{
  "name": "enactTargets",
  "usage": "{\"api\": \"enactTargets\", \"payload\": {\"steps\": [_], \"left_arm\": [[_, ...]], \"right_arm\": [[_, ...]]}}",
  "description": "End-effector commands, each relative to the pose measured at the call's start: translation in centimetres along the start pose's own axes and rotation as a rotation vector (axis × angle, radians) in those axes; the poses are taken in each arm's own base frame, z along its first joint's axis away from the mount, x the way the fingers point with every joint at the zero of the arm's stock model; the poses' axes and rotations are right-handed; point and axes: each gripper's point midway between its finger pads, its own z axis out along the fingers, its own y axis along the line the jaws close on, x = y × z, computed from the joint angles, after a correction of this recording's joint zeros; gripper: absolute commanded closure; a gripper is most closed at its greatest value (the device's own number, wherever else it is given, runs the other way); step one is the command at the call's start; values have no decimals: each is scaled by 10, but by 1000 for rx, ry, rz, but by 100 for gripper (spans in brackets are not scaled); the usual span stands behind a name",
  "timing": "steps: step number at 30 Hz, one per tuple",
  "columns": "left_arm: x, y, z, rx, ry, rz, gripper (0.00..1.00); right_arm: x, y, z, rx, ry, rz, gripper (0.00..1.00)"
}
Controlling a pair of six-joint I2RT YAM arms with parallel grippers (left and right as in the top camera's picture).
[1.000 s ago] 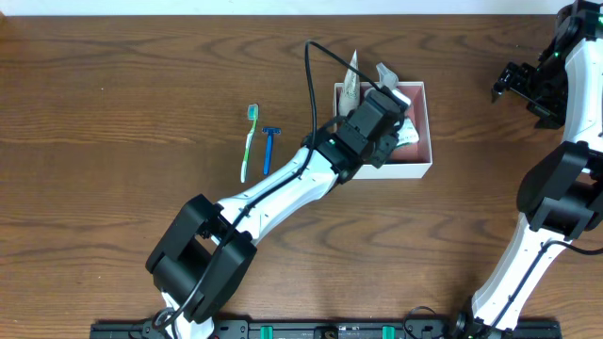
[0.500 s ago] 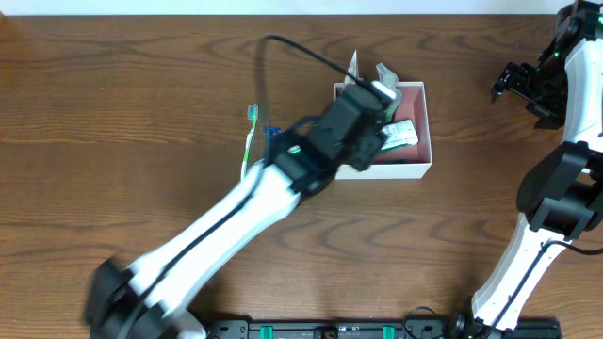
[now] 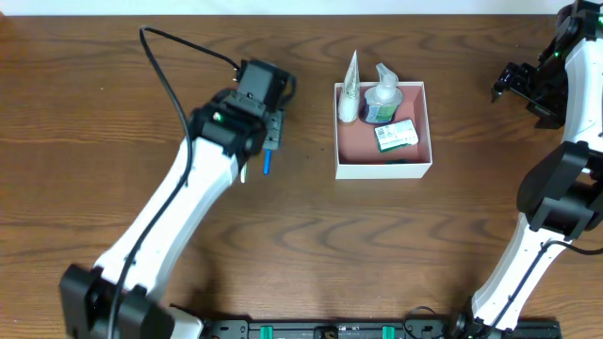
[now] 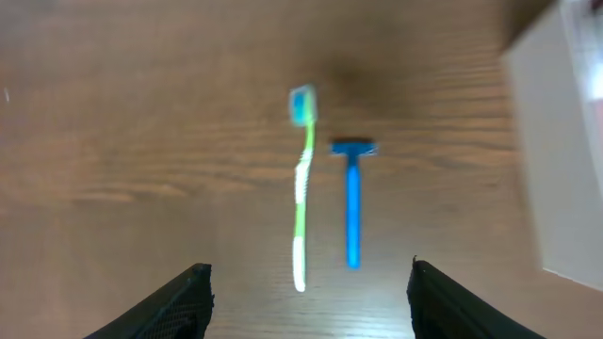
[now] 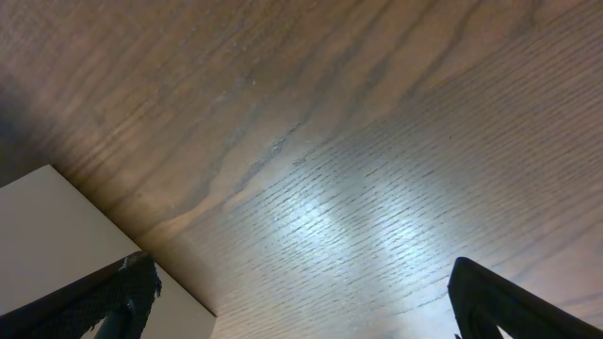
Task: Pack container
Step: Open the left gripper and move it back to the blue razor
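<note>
The container [image 3: 382,170], a white-walled box with a pink floor, sits at centre right and holds a white tube [image 3: 350,89], a pump bottle [image 3: 382,99] and a green-and-white packet [image 3: 396,136]. To its left my left gripper [image 3: 270,130] hovers open and empty above a green toothbrush [image 4: 301,198] and a blue razor [image 4: 352,202], which lie side by side on the wood. In the left wrist view both lie ahead of the left gripper [image 4: 306,292], and the container's wall [image 4: 556,160] shows at the right. My right gripper [image 3: 513,83] is open at the far right, over bare wood in its wrist view [image 5: 301,292].
In the overhead view the left arm covers most of the toothbrush; the razor's handle [image 3: 267,163] sticks out below the gripper. A pale surface [image 5: 57,235] borders the wood at the lower left of the right wrist view.
My left arm has swung left from above the container to above the toothbrush and razor, with its jaws now wider. The packet lies uncovered in the container. The right arm has not moved.
</note>
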Motion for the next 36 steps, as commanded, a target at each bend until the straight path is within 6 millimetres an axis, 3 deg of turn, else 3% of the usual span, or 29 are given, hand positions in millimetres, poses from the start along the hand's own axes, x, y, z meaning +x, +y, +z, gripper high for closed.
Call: {"api": "enactTargets", "payload": {"steps": [1,7,13,27,36], "left_arm": [[16,0,37,28,112,-51,33],[46,-24,87,110,278,-49,33],[67,-37,115,140,369,-47,33],[83,-42,145,127,417,-38,33],[82,-43,148,129,410,-40,34]], "right_arm": [[0,0,-6,-8,-11,14,1],[0,0,-6,-8,-11,14,1],[0,0,-6,-8,-11,14,1],[0,0,-6,-8,-11,15,1],[0,0,-6,-8,-11,16,1]]}}
